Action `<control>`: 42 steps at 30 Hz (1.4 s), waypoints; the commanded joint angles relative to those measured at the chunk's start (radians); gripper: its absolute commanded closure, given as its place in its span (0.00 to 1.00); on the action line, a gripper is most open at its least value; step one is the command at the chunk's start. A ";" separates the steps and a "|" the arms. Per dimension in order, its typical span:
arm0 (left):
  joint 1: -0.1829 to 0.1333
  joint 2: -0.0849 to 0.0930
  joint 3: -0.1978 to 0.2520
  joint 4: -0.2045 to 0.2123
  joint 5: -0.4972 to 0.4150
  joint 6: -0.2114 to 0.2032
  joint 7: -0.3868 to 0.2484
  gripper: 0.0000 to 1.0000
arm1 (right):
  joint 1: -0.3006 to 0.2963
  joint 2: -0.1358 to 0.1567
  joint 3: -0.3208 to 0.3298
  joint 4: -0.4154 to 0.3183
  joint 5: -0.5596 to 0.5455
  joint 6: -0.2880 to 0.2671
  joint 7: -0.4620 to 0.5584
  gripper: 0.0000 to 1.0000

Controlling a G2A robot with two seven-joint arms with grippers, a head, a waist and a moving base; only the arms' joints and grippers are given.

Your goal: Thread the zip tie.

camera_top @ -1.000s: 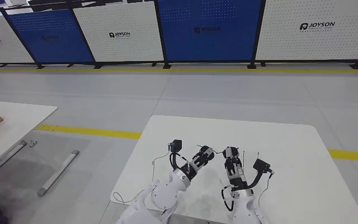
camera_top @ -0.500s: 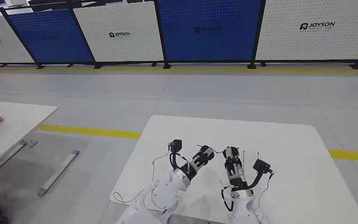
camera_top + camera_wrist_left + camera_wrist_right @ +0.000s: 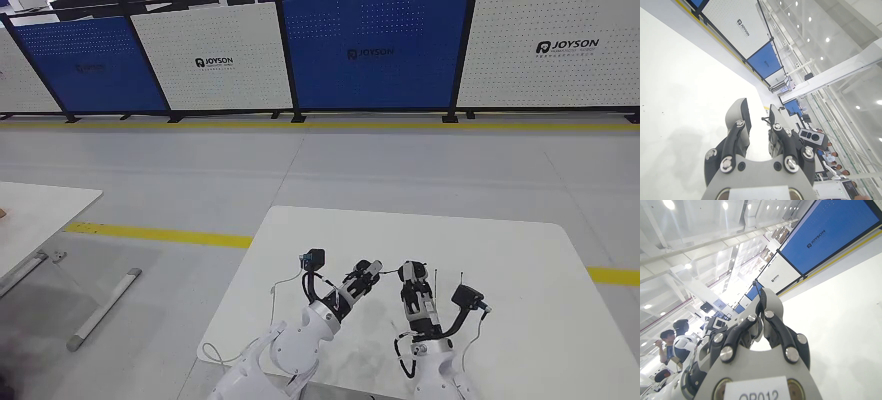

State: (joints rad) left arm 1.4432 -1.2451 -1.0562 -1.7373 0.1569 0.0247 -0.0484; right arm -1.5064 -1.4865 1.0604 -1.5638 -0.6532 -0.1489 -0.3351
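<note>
- The left gripper [image 3: 758, 106] hangs over the near half of the table [image 3: 500, 250]. Its fingers are partly open, with nothing between the pads.
- The right gripper [image 3: 762, 294] is just beside it, over the same near part of the table. Its fingers are pressed together, pinching the zip tie [image 3: 757, 288].
- The zip tie is a thin black strip held up off the table. Its small end pokes out past the right fingertips.
- In the left wrist view a short black tip shows close to one left finger [image 3: 775, 117]. Whether the two touch cannot be told.
- A second table [image 3: 40, 210] stands on the floor, well apart from the table.
- A yellow line [image 3: 150, 235] crosses the floor level with the table's far edge.
- Blue and white panels [image 3: 375, 55] stand in a row far beyond the table.
</note>
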 commanded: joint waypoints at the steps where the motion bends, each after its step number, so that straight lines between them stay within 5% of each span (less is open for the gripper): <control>1: 0.000 0.000 0.001 -0.001 0.005 0.001 -0.007 0.85 | 0.000 0.000 0.001 -0.001 0.000 0.001 -0.003 1.00; 9: 0.006 0.002 -0.001 -0.009 0.018 -0.006 -0.023 0.87 | 0.007 -0.004 -0.001 0.014 -0.004 0.013 -0.012 1.00; 12: 0.008 0.002 -0.002 -0.012 0.021 -0.005 -0.029 0.83 | 0.009 -0.005 -0.002 0.018 -0.003 0.015 -0.013 1.00; 13: 0.008 0.002 -0.002 -0.012 0.023 -0.005 -0.031 0.74 | 0.010 -0.006 -0.003 0.018 -0.003 0.015 -0.014 1.00; 16: 0.008 0.002 -0.003 -0.013 0.027 -0.001 -0.035 0.75 | 0.011 -0.007 -0.002 0.019 -0.002 0.015 -0.015 1.00; 28: 0.007 0.002 -0.002 -0.011 0.039 0.005 -0.045 1.00 | 0.015 -0.011 -0.001 0.025 0.004 0.015 -0.018 1.00; 42: 0.008 0.001 -0.002 -0.009 0.033 -0.015 -0.050 1.00 | 0.016 -0.012 -0.002 0.032 -0.001 0.012 0.018 1.00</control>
State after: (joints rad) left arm 1.4510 -1.2439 -1.0585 -1.7461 0.1897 0.0120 -0.0967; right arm -1.4907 -1.4983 1.0585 -1.5320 -0.6570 -0.1346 -0.3218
